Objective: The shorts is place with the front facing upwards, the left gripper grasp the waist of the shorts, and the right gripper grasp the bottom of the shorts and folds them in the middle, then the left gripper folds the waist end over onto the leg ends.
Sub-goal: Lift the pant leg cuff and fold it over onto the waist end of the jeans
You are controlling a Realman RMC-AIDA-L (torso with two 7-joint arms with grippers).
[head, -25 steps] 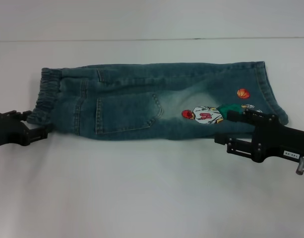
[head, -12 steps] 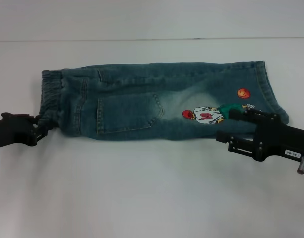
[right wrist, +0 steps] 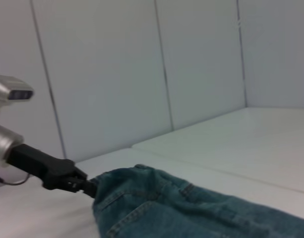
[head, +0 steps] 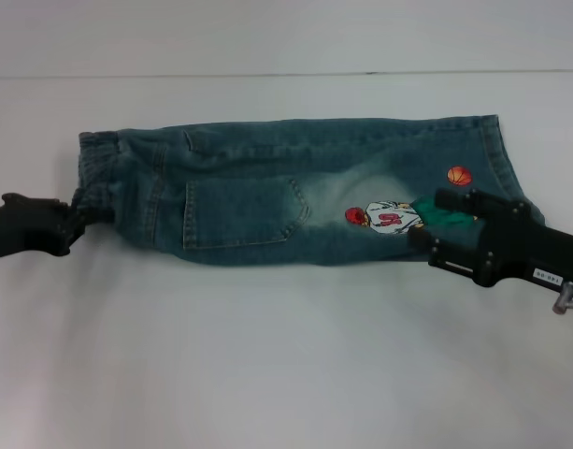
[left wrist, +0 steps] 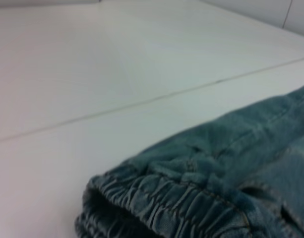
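- While the shorts [head: 305, 192] lie flat, the left gripper [head: 76, 220] pinches the waist of the shorts [head: 94, 173].
- The right gripper [head: 436, 224] hovers over the leg ends [head: 510, 173]; it is open and empty.
- Next, I think, lift the waist with the left gripper.

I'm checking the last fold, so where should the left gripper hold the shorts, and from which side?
Probably the waist of the shorts, the gathered elastic band at the robot's left end. Come in from the left, low over the table, where the left gripper already sits at its near corner. The band is bunched and raised, giving an edge to pinch.
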